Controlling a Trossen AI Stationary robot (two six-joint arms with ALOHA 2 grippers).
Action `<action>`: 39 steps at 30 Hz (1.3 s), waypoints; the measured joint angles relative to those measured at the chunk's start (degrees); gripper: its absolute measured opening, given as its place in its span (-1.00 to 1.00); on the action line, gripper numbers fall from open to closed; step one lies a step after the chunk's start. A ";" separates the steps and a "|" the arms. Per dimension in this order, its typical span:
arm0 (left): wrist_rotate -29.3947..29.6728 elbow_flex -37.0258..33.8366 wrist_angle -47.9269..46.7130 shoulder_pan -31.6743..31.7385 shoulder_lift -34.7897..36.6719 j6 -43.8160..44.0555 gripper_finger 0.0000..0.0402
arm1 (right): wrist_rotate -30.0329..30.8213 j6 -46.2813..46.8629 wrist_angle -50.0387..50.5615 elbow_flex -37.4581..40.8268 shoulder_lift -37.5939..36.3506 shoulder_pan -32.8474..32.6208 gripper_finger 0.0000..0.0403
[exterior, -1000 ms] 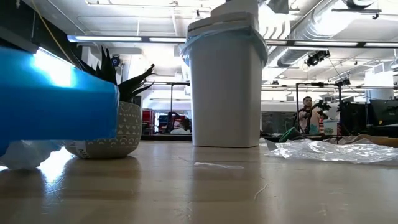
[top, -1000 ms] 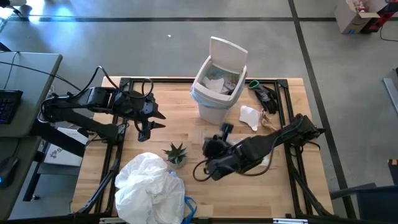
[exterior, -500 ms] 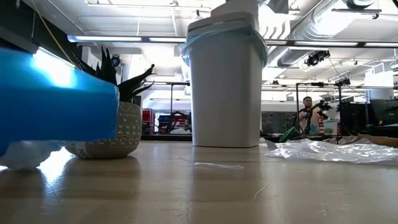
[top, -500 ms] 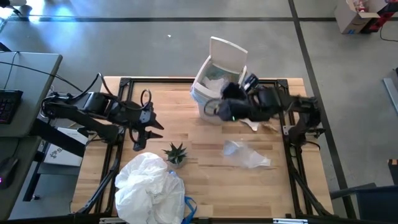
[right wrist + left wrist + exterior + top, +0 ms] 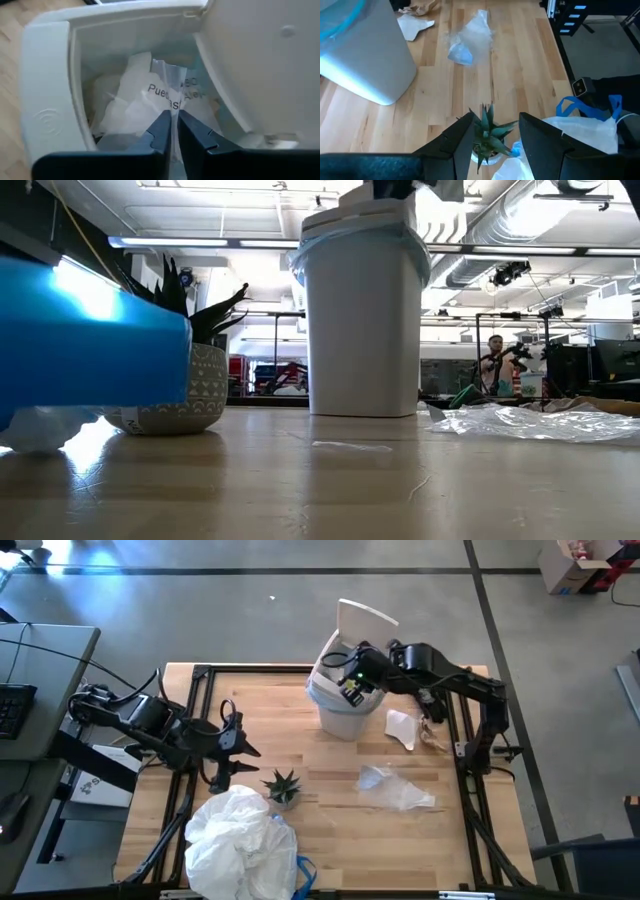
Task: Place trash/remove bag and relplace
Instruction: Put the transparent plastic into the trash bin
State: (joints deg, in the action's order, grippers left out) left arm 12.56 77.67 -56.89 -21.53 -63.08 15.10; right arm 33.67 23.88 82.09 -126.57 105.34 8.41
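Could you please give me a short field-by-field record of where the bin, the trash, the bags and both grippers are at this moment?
bin: white plastic bin, lid up, light-blue liner at its rim, far side of the wooden table
right gripper: over the bin's mouth, pinching a clear crinkled plastic wrapper
left gripper: open, empty, above the small green spiky potted plant
trash in bin: white paper scraps
trash on table: clear plastic wrapper, white paper scrap, crumpled brown paper
other bag: full white bag at the near edge

bright, even overhead light; blue glare washes the low view's blurred near object (image 5: 90,340).
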 joint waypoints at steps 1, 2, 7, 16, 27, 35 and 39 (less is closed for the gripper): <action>0.20 0.00 0.04 -0.34 -0.05 0.36 -0.30 | -0.47 -0.23 -1.03 1.18 0.00 0.38 -0.87; 0.45 -0.01 0.01 -0.69 -0.09 0.77 -0.30 | -1.36 -0.33 -1.78 2.27 0.00 0.80 -0.84; 1.38 -0.02 -0.05 -2.52 -0.47 1.80 -0.30 | -2.85 -0.29 -3.50 6.89 0.07 1.79 -0.66; 2.55 -0.07 -0.18 -3.83 -1.14 2.31 -0.30 | -0.76 0.01 -7.32 7.46 -1.30 1.37 -0.32; 3.05 -0.07 3.70 -3.81 -4.50 -1.65 -0.30 | 3.86 -1.47 -12.06 7.44 -7.53 -4.75 -0.23; -2.40 -0.04 16.63 -3.08 -11.34 -8.42 -0.30 | 3.30 3.19 -10.10 7.38 -11.75 -16.51 -0.23; -6.76 -0.04 22.16 -2.28 -16.58 -11.65 -0.30 | 2.60 12.04 -2.62 7.40 -11.43 -24.85 -0.23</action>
State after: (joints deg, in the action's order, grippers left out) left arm 5.80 77.62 -34.73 -23.82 -79.66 3.45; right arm 36.27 35.92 79.47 -119.17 93.91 -16.44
